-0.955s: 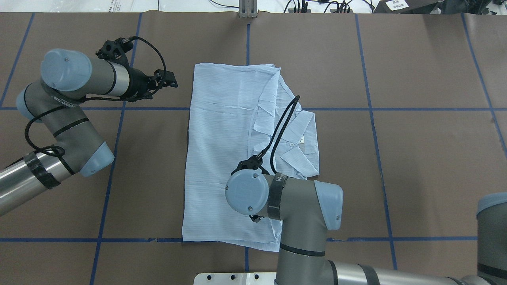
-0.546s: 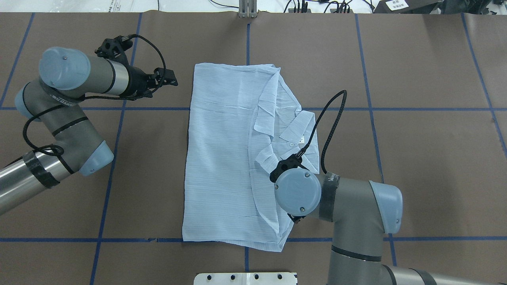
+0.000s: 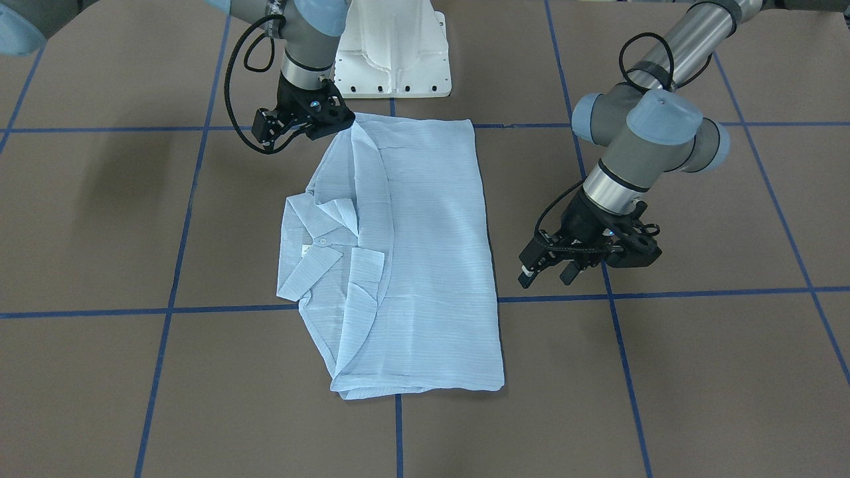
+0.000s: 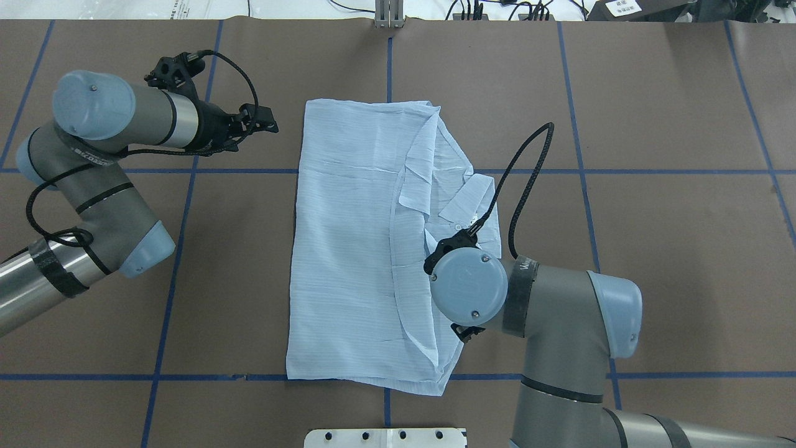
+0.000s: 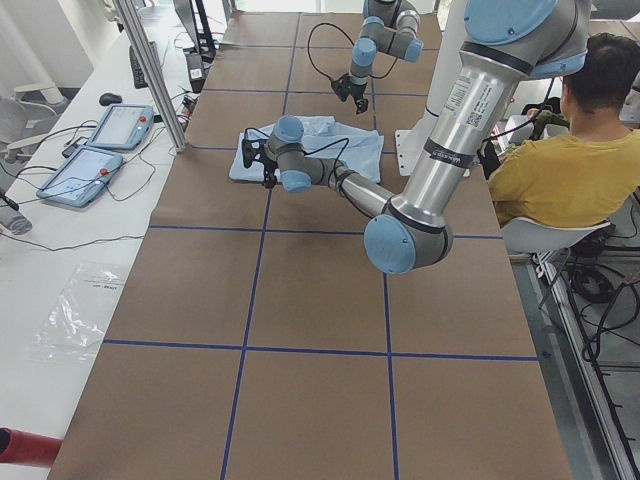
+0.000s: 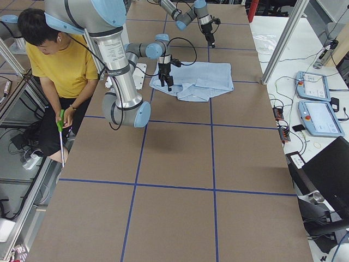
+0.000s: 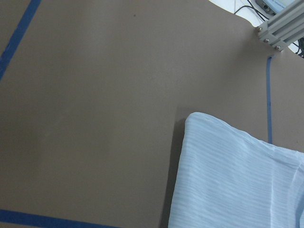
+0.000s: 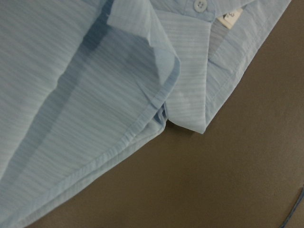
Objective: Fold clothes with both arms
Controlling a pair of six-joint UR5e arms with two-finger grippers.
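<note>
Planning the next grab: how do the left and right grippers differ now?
The left gripper hangs over bare table beside the shirt; the right gripper is at its collar-side edge. The left is tilted, jaws open; the right is tilted less, jaws also open. Neither visibly holds cloth.

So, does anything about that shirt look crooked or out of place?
Yes: the shirt is mostly a neat rectangle, but its collar juts past one long edge and the flap beside it runs slanted.

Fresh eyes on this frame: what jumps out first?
The pale blue shirt lies folded into a long rectangle at centre, with its collar on the robot's right side. The right gripper hangs at the shirt's right corner nearest the robot's base. The left gripper is open over the table, apart from the cloth.
</note>
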